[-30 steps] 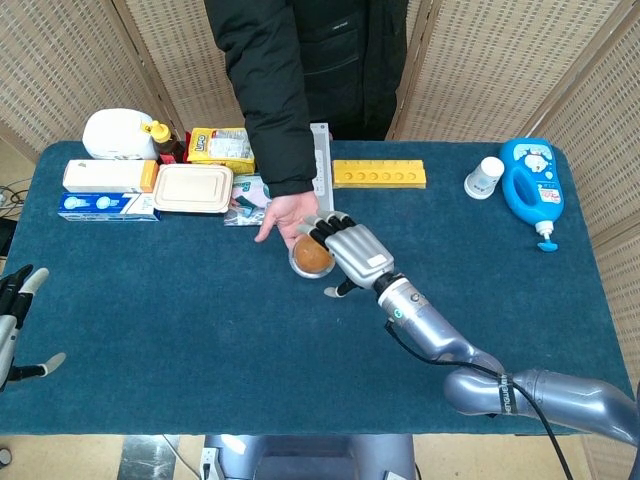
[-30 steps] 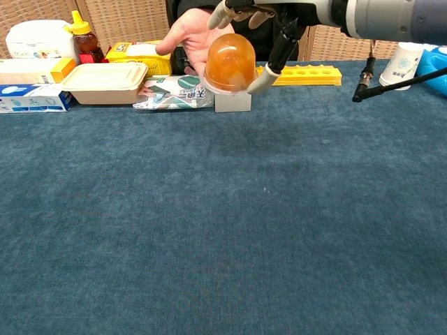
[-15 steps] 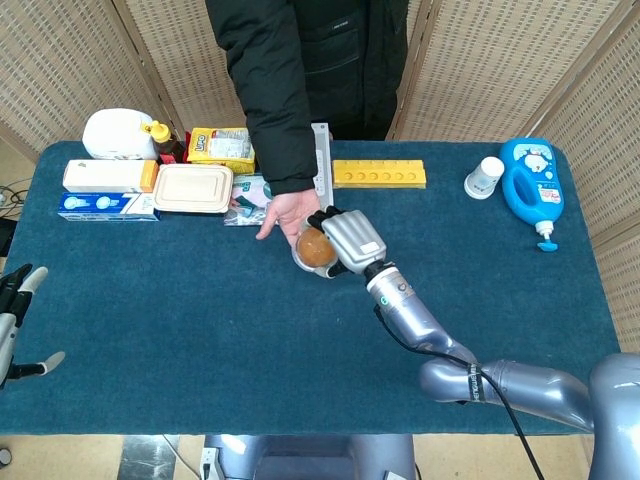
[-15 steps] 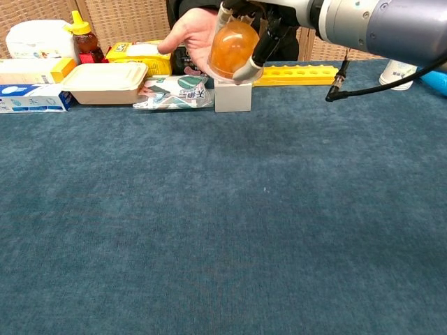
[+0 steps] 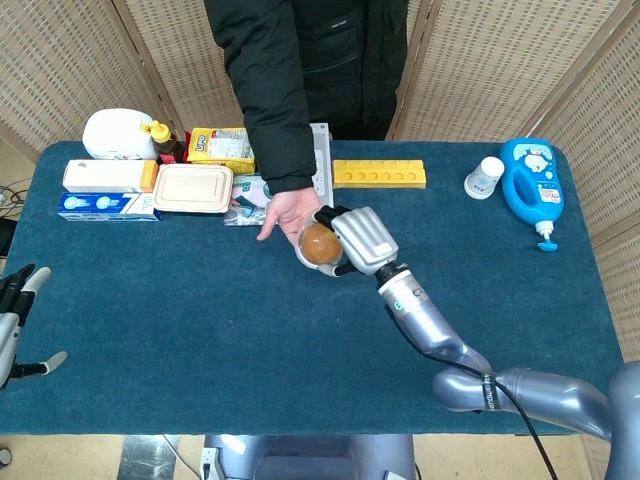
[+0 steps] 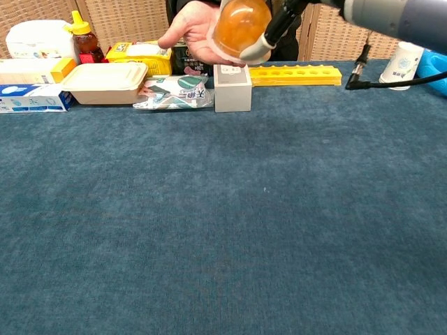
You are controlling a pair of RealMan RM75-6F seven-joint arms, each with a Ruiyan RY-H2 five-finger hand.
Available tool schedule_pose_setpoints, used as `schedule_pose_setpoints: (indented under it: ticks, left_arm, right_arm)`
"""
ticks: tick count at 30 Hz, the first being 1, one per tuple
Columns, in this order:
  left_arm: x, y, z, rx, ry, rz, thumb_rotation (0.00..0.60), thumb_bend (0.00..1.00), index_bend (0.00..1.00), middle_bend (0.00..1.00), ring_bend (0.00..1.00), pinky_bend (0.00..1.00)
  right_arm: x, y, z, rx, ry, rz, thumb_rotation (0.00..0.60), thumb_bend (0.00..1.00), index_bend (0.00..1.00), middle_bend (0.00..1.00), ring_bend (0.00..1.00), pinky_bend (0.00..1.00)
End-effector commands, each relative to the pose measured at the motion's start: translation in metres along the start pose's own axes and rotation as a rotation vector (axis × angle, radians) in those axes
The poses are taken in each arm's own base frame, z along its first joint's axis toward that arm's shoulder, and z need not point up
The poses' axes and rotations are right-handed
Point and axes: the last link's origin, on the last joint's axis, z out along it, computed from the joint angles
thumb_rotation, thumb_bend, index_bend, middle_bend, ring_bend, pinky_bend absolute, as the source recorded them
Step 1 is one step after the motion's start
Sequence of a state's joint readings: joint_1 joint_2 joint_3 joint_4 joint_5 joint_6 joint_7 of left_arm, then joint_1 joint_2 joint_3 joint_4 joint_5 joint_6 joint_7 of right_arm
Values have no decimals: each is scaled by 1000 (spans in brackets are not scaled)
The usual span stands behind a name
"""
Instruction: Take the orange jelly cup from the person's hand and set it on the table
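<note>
The orange jelly cup (image 5: 320, 243) (image 6: 241, 24) is up in the air above the table's middle back, against the person's open palm (image 5: 285, 212) (image 6: 188, 31). My right hand (image 5: 362, 240) (image 6: 279, 21) wraps it from the right, fingers curled over the dome and the thumb under its rim. Whether the person's hand still bears the cup I cannot tell. My left hand (image 5: 15, 320) hangs at the table's near left edge, fingers apart, holding nothing; the chest view does not show it.
A white box (image 6: 232, 88) stands right below the cup, with a yellow rack (image 5: 378, 174) to its right. A beige lunch box (image 5: 192, 188), packets and a honey bottle (image 6: 85, 40) crowd the back left. A blue bottle (image 5: 532, 190) and white cup (image 5: 484, 177) stand back right.
My right hand has closed round the jelly cup at the person's palm and raised it; in the chest view the cup sits higher than before. The left hand has stayed put.
</note>
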State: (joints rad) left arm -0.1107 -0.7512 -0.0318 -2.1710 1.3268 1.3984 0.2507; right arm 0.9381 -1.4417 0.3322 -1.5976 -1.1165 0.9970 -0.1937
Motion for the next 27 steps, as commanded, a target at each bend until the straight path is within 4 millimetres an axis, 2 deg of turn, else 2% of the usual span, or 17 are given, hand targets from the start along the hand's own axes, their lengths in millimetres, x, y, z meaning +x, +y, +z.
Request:
schedule_pose_setpoints:
  ticks: [1,5,10,15,21,23,27]
  left_arm:
    - [0,1,0,-3,-1,0,600,21,0,0,0,14]
    - [0,1,-2,-10,2,-2,600,21,0,0,0,14]
    - [1,1,-4,-14,5,-5,600,21,0,0,0,14]
    - [1,2,-6,-24,5,-4,600,20,0,0,0,14]
    - [1,2,-8,-25,9,-5,600,21,0,0,0,14]
    - [1,2,-8,-24,7,-4,600,22,0,0,0,14]
    - [-1,3,-7,-28,-3,4,600,21,0,0,0,14]
  right_arm:
    - [16,4,-17,9,27,-27,600,380,542,519,462,599]
    - [31,12,-40,7,35,-58,600,382,543,520,464,601]
    - [29,26,-66,-10,-4,-107,600,381,543,520,463,601]
    - [2,53,-83,-66,-93,-136,600,385,543,520,463,601]
    - [-38,78,-82,-128,-192,-148,600,385,543,520,463,601]
    - [-54,83,-80,-143,-234,-145,600,385,544,520,463,599]
    - [-73,86,-74,-148,-275,-147,600,384,536,513,445,577]
